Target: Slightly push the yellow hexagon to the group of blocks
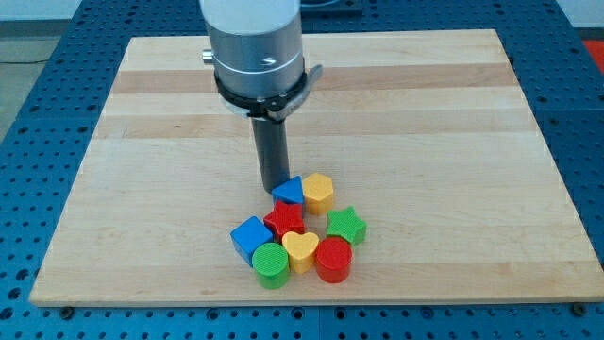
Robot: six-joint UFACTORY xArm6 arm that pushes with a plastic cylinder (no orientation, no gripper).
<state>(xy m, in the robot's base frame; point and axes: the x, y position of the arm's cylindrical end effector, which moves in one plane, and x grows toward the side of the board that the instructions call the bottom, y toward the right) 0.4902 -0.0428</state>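
The yellow hexagon [319,192] sits at the top of a cluster of blocks in the lower middle of the wooden board [142,189]. It touches a blue triangle-like block [290,191] on its left. My tip [275,187] is just left of and above the blue triangle, close to or touching it, and about one block width left of the yellow hexagon. Below lie a red star [284,219], a green star [346,226], a yellow heart [300,249], a red cylinder [333,259], a green cylinder [271,263] and a blue cube [250,238].
The arm's grey cylindrical housing [255,47] hangs over the board's top middle. A blue perforated table [38,113] surrounds the board.
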